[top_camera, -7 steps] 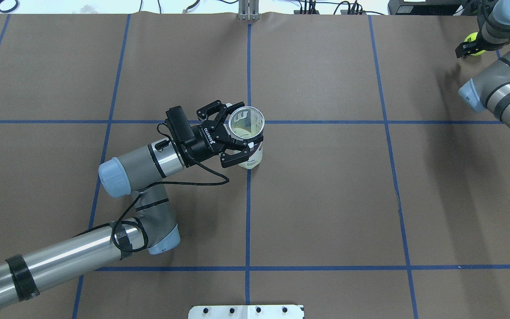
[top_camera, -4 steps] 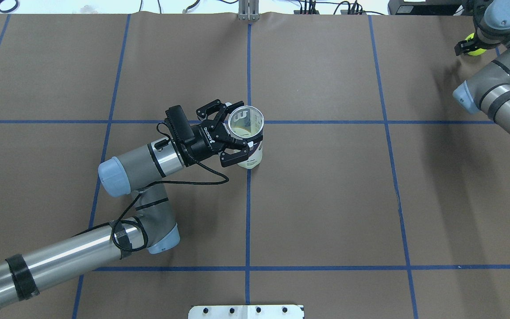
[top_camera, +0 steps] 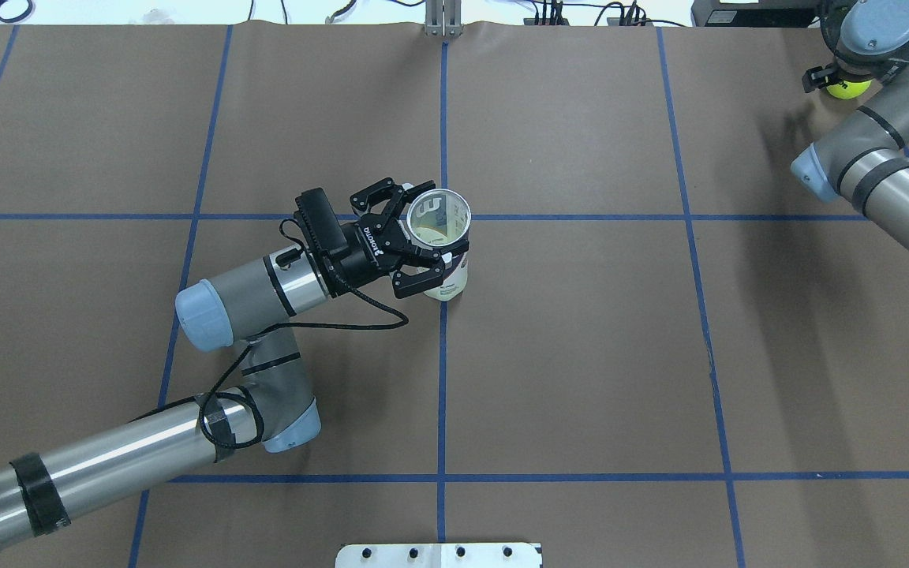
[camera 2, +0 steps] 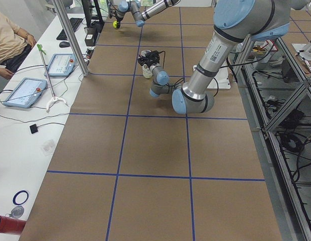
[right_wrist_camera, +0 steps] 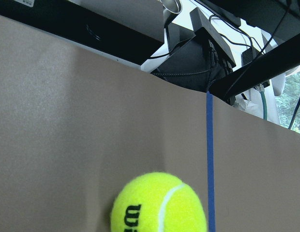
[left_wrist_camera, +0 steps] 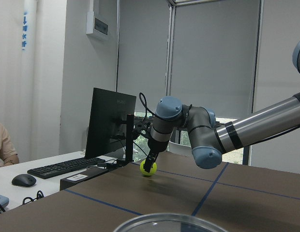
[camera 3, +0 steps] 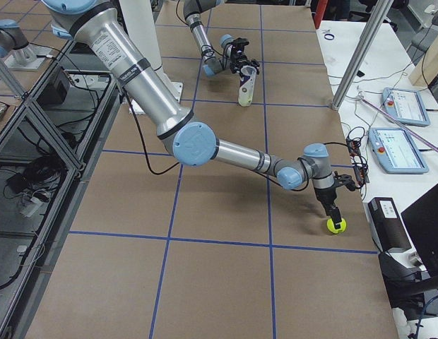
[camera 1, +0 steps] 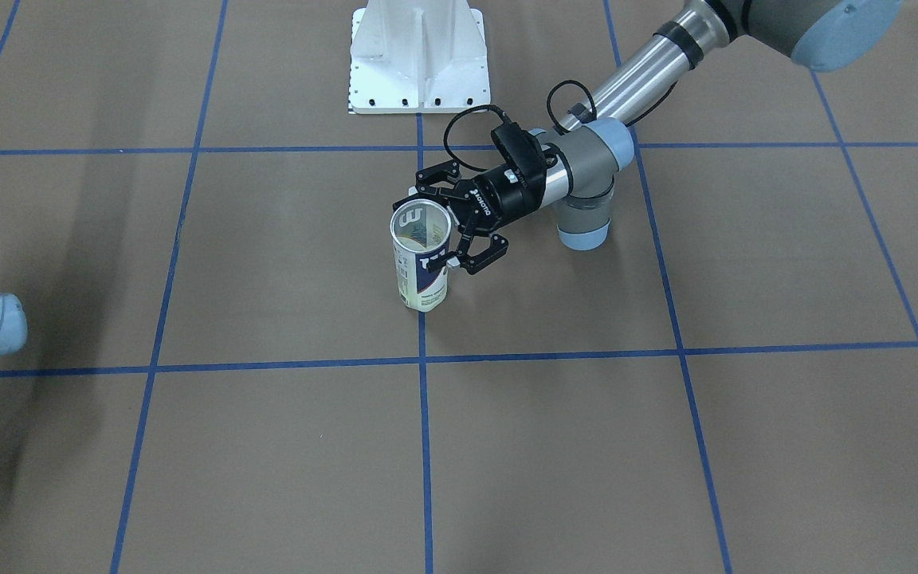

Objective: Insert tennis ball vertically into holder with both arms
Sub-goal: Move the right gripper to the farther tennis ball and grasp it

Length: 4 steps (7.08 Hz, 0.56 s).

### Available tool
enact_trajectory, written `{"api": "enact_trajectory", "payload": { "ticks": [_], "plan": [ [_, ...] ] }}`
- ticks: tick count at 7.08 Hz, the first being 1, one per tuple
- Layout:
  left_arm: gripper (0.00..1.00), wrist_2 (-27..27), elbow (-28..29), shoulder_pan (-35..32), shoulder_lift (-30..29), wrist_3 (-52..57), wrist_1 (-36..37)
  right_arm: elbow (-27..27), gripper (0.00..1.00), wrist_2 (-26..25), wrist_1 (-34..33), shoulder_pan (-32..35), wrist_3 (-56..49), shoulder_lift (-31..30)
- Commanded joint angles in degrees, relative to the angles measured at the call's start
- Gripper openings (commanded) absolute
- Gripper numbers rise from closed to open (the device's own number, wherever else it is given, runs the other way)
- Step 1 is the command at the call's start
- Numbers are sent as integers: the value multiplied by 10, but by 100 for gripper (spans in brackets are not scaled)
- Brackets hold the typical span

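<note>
The holder (top_camera: 443, 260), a clear can with a white and navy label, stands upright and open-topped at the table's centre; it also shows in the front view (camera 1: 421, 267). My left gripper (top_camera: 431, 241) is open around its upper part from the side. The tennis ball (top_camera: 849, 89) lies at the far right corner, and shows in the right side view (camera 3: 336, 225) and the right wrist view (right_wrist_camera: 159, 205). My right gripper (camera 3: 334, 213) points down at the ball with its fingers at it. I cannot tell whether they clamp it.
The white pedestal base (camera 1: 419, 60) stands at the robot's side of the table. A black monitor (left_wrist_camera: 110, 123) and a black box (camera 3: 388, 219) stand just beyond the table edge near the ball. Blue tape lines grid the brown table (top_camera: 581, 355).
The right arm's elbow and wrist have shifted slightly to the left near the ball, which stays roughly in place. The left arm and the holder have not moved.
</note>
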Motion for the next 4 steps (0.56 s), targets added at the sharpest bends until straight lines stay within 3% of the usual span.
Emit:
{"api": "enact_trajectory", "payload": {
  "ticks": [1, 3, 4],
  "plan": [
    [98, 0, 0, 1, 0, 0, 0, -8, 98, -8, 0, -7, 0, 9],
    [98, 1, -1, 1, 0, 0, 0, -21, 93, -26, 0, -12, 0, 9],
    [98, 1, -1, 1, 0, 0, 0, -21, 76, -27, 0, -12, 0, 8]
  ]
}}
